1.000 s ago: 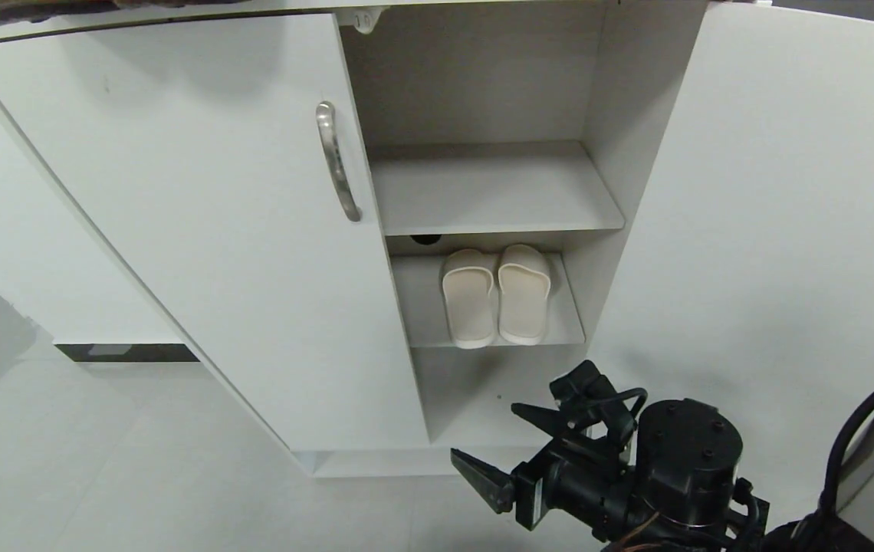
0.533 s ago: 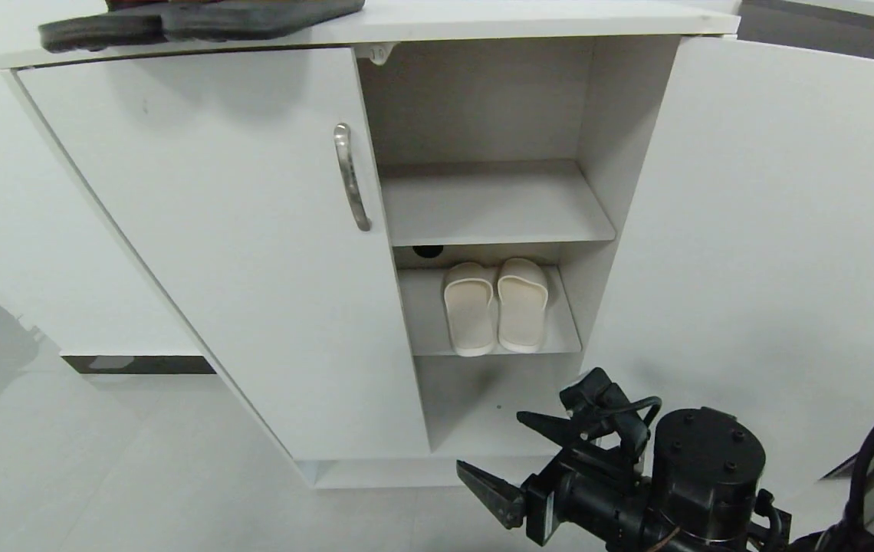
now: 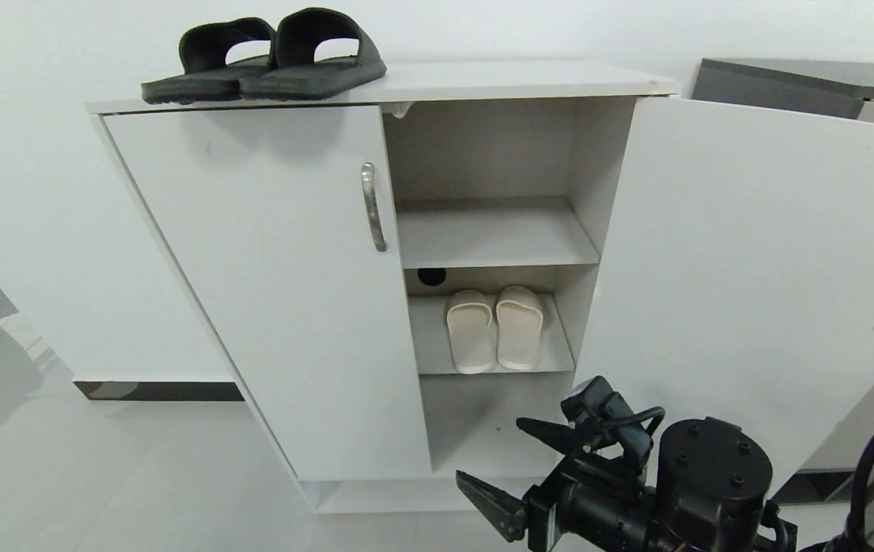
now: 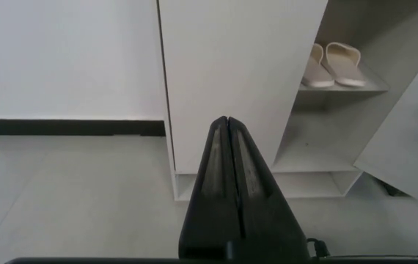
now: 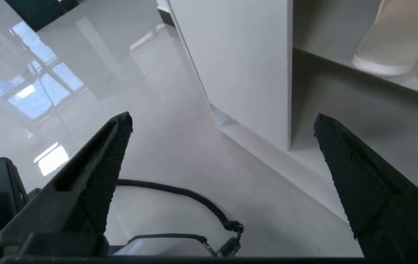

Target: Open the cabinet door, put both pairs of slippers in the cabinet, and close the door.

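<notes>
We see the white cabinet (image 3: pixel 483 80) against a pale wall (image 3: pixel 15 153), with a dark skirting strip (image 3: pixel 161 391) along the foot of the wall to the left and a dark grey unit (image 3: pixel 790 80) behind it on the right. Its left door (image 3: pixel 276 291) is closed, with a curved metal handle (image 3: pixel 372 207) at its inner edge, and it covers the left half. The right door (image 3: pixel 751 291) stands swung wide open, right beside the right arm. In the open half the upper shelf (image 3: pixel 494 234) is bare, and the white slippers (image 3: pixel 494 328) lie side by side on the middle shelf (image 3: pixel 429 345), toes inward, below a round hole (image 3: pixel 431 276) in the back panel. The black slippers (image 3: pixel 268 57) sit as a pair on the cabinet top, above the closed door. Against the frames a second and half a second ago, our whole head view has shifted: the cabinet looks lower and farther off, and its top and the black pair now show in full. The slippers lie as before. The right arm's fingers (image 3: pixel 491 502) keep their place low in front of the open compartment, above the floor (image 3: pixel 100 475), spread wide apart and holding nothing, pointing left and toward the cabinet base. The left arm's fingers (image 4: pixel 216 169) are pressed together, empty, aimed at the foot of the closed door.
</notes>
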`<state>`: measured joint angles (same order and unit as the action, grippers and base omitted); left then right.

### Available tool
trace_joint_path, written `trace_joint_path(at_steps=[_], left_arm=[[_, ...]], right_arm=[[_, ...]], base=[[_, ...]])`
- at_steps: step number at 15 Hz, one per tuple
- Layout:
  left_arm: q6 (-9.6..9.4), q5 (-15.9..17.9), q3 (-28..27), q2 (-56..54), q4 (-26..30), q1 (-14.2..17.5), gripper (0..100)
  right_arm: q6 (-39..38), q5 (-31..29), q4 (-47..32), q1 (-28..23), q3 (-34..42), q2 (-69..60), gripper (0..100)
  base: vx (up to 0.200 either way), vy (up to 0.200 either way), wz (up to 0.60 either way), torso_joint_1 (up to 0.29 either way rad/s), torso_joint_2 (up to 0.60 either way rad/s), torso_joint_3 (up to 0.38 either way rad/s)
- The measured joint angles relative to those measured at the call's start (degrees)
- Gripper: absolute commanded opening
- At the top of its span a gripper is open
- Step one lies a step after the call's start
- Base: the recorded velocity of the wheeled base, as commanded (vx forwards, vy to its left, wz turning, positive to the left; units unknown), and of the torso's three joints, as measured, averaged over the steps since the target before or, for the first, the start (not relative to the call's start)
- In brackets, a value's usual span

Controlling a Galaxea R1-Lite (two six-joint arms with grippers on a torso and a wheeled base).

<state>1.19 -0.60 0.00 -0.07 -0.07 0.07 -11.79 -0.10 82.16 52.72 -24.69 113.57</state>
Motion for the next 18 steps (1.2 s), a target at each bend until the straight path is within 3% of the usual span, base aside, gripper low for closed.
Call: trace_joint_path(at_steps=[3, 8, 12, 15, 18], left_arm=[[-1.15, 0.6, 0.0, 0.0, 0.0, 0.0, 0], [-1.06, 0.8, 0.0, 0.0, 0.0, 0.0, 0], [-0.98, 0.9, 0.0, 0.0, 0.0, 0.0, 0], [-0.77, 0.8, 0.0, 0.0, 0.0, 0.0, 0], [-0.71, 0.8, 0.0, 0.0, 0.0, 0.0, 0]], right_arm=[[0.0, 0.0, 0.1, -0.2, 0.1, 0.2, 100], [0.2, 0.1, 0.5, -0.3, 0.2, 0.7, 100], [1.0, 2.7, 7.7, -0.2, 2.5, 2.9, 100], [1.3, 3.8, 7.9, -0.2, 3.9, 4.0, 100], [6.6, 7.7, 7.8, -0.3, 6.7, 4.2, 100]], base=[[0.0, 0.0, 0.0, -0.002, 0.0, 0.049], [0.0, 0.0, 0.0, 0.0, 0.0, 0.0], [0.0, 0.2, 0.0, 0.004, 0.0, 0.005], [0.0, 0.2, 0.0, 0.004, 0.0, 0.007], [0.0, 0.2, 0.0, 0.005, 0.0, 0.002]])
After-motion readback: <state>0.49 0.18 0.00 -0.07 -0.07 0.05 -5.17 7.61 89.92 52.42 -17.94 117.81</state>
